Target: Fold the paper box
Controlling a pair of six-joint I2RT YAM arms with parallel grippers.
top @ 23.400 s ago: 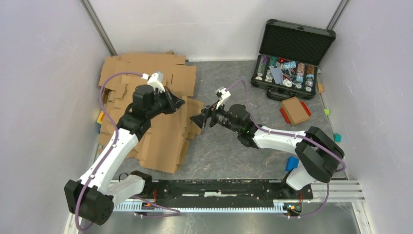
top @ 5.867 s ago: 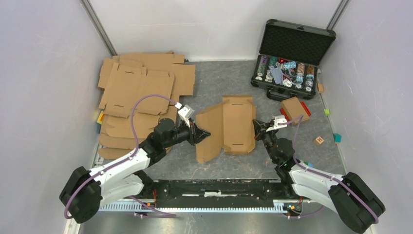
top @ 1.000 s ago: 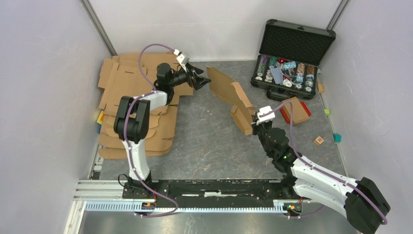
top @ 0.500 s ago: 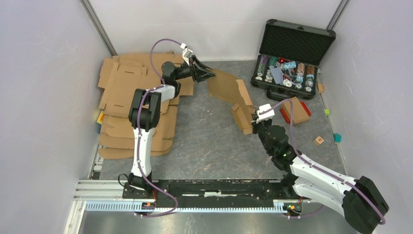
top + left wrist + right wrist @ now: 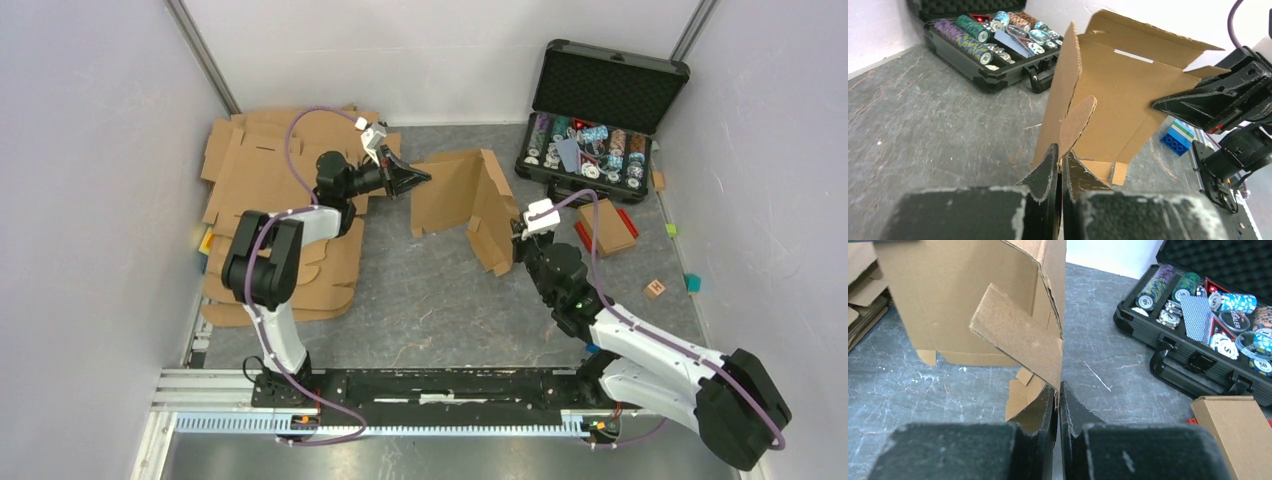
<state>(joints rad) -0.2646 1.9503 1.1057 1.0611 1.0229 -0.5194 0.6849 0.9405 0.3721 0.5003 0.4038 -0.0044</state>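
The paper box (image 5: 462, 195), a brown corrugated blank, stands half-folded and upright on the grey table (image 5: 420, 300) between both arms. My left gripper (image 5: 422, 178) is shut on the paper box's left edge; in the left wrist view its tips (image 5: 1060, 156) pinch a rounded flap (image 5: 1075, 122). My right gripper (image 5: 517, 240) is shut on the paper box's right side panel; in the right wrist view (image 5: 1059, 390) the cardboard wall (image 5: 973, 295) rises just ahead with a small flap (image 5: 1018, 337) sticking out.
A pile of flat cardboard blanks (image 5: 270, 200) lies at the left. An open black case of poker chips (image 5: 595, 130) stands at the back right, with a small closed cardboard box (image 5: 607, 225) in front of it. A wooden cube (image 5: 655, 289) and coloured bricks (image 5: 693, 283) lie at the right.
My left gripper closed on the box's left edge and swung it down and round, so the panel now stands upright facing forward. The right gripper moved across and closed on the box's right side panel.
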